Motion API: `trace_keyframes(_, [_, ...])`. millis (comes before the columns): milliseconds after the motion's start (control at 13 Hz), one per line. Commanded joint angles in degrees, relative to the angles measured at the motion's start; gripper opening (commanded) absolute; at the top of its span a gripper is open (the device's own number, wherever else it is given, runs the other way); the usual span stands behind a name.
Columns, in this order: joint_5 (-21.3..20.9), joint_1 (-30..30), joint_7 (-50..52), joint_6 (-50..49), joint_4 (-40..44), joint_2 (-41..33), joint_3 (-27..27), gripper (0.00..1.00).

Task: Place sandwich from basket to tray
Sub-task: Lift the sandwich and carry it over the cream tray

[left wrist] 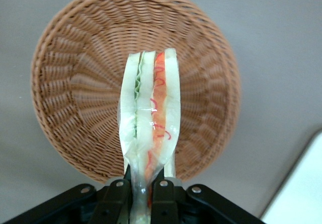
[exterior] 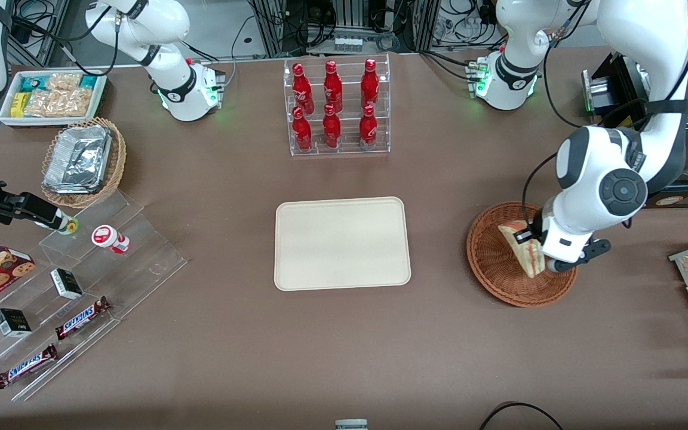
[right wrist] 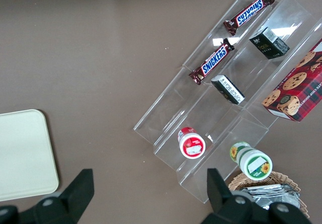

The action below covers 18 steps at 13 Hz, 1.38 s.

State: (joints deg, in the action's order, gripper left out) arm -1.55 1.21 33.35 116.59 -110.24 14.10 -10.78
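**Sandwich gripped over basket: handling and clearance**

The claw (left wrist: 141,194) is closed on the sandwich (left wrist: 150,118), pinching one end of the wrapped wedge. The sandwich hangs above the basket (left wrist: 70,83); whether it is fully clear of the weave cannot be told.

Handling: the sandwich appears light and soft. The bread layers visibly narrow where the fingers (left wrist: 116,196) press, so firm force will likely crush it. The clear wrap looks slippery; a pinch at one end leaves the wedge free to swing.

Clearance: the basket rim is low. The tray (exterior: 342,243) lies on the table (exterior: 344,358) beside the basket, toward the parked arm's end, with bare table between. Its surface is unoccupied and its rim low.
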Motion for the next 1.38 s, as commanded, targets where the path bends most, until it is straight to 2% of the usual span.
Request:
trace_keyframes(0, [-0.6, 0.1, -0.4, -1.3, 3.1, 1.5, -5.3, 0.00])
trace_keyframes(154, [-0.7, 1.5, -0.4, -1.6, 7.0, 5.2, -8.9, 0.00])
trace_keyframes(538, [-1.3, 13.0, 4.2, -1.9, 14.3, 12.6, -8.8, 0.00])
trace_keyframes(692, [-4.1, 17.2, 8.7, -1.9, 18.2, 16.4, -8.9, 0.00])
trace_keyframes(846, [-4.8, 21.4, 12.7, -1.7, 23.0, 20.9, -8.8, 0.00])
trace_keyframes(1077, [-4.7, 26.5, 17.7, -1.4, 31.2, 27.9, -8.5, 0.00])
trace_keyframes(1308, [-6.7, 30.0, 22.4, -0.6, 35.6, 32.2, -8.3, 0.00])
